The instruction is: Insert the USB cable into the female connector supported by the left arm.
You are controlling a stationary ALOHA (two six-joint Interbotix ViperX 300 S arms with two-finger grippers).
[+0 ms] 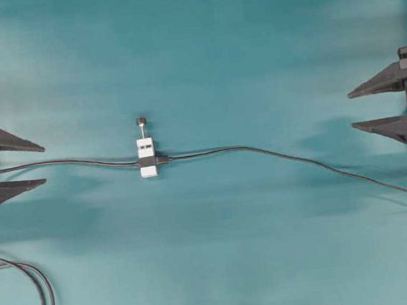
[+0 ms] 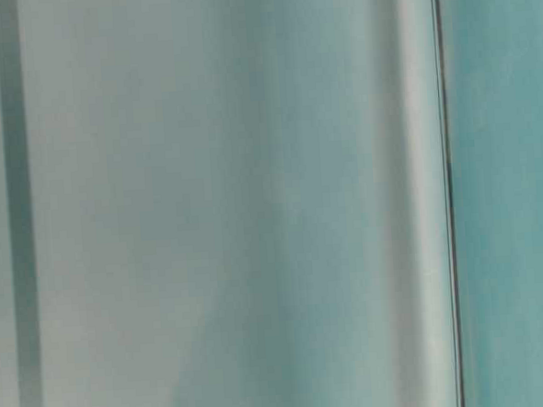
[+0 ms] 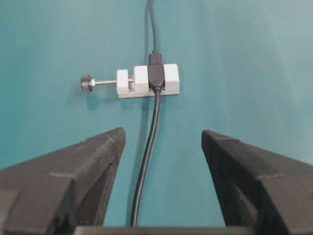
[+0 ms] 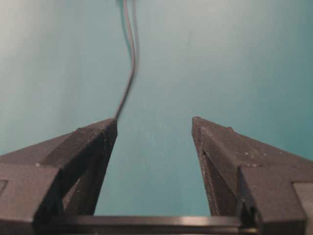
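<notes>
A teal table (image 1: 193, 45) fills the overhead view. At its left edge the left gripper (image 1: 44, 165) stands spread wide and holds nothing; at the right edge the right gripper (image 1: 351, 111) is spread too, also empty. Looped cables (image 1: 36, 284) lie in the near corners. The USB cable (image 1: 298, 162) runs from the right across the table to the white connector block (image 1: 146, 158) at mid-table, its plug (image 1: 163, 158) already seated there, well apart from both grippers.

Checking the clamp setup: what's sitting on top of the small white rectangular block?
A black band crosses the small white rectangular block, with dark cables leaving both ends. A black-knobbed screw sticks out sideways. Whatever lies under the band is covered.
</notes>
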